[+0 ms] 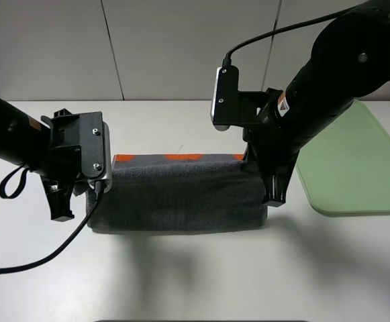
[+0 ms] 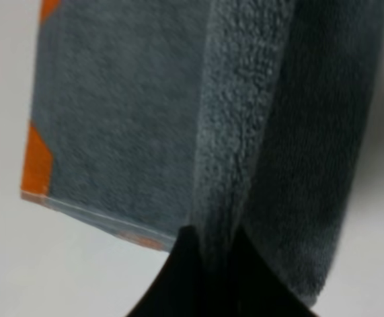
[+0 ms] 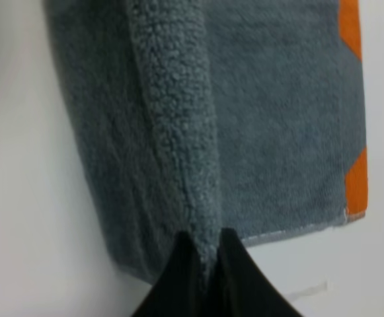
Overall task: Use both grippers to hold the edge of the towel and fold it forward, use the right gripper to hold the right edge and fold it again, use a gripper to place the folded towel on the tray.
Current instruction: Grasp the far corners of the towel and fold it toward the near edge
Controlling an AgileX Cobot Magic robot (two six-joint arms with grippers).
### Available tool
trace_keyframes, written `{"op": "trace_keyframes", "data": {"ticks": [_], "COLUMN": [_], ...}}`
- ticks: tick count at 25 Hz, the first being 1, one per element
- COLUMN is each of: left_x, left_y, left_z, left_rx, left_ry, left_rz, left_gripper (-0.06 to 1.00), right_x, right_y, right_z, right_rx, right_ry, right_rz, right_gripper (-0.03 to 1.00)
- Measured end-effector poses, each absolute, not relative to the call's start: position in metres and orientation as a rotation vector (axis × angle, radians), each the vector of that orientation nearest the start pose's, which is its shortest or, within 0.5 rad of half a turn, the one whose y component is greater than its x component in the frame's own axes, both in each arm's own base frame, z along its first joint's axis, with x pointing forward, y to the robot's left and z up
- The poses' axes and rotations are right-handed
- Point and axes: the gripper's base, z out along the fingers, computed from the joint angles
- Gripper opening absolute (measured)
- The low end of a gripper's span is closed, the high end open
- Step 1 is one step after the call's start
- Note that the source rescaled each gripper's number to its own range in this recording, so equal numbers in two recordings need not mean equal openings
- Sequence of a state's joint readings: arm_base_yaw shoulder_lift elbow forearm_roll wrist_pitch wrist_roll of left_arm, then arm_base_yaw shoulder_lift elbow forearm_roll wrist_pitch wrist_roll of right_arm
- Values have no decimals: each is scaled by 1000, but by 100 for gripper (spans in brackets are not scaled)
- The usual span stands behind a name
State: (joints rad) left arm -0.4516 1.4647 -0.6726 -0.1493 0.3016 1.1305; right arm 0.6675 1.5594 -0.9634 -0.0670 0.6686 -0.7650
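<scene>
Together, left hand (image 2: 211,247) and right hand (image 3: 206,243) pinch the towel (image 1: 181,194)

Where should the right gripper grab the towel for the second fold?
Probably its right short end, pinching both layers from the right side. The towel lies doubled as a long band running left to right, so that end can swing over leftward. The right gripper is shut on its edge there.

The right arm hides part of the tray (image 1: 356,168). The left gripper (image 1: 62,204) and right gripper (image 1: 274,191) cover the ends of the towel (image 1: 178,194). Both wrist views are blurred and crop the towel.
</scene>
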Motion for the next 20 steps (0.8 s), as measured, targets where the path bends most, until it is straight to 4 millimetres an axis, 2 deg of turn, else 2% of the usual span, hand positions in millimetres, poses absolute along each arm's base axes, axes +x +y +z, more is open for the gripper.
{"op": "trace_keyframes", "data": {"ticks": [10,16,20], "left_x": [270,294,300], "left_y": [-130,-116,-111], "left_z": [179,178,179], "left_rx": [1738,1669,1669], "left_ry": [1924,1985,1967], "left_rz": [169,196,218], "left_gripper": [0,0,0], "right_x": [265,285,296], "right_y": [194,198,195], "right_z": [208,207,202], "right_rx": [-1920,-1872,-1820], "right_ry": [2049,2061,2080], "right_rz": [-135,-129,-112], "right_gripper": [0,0,0]}}
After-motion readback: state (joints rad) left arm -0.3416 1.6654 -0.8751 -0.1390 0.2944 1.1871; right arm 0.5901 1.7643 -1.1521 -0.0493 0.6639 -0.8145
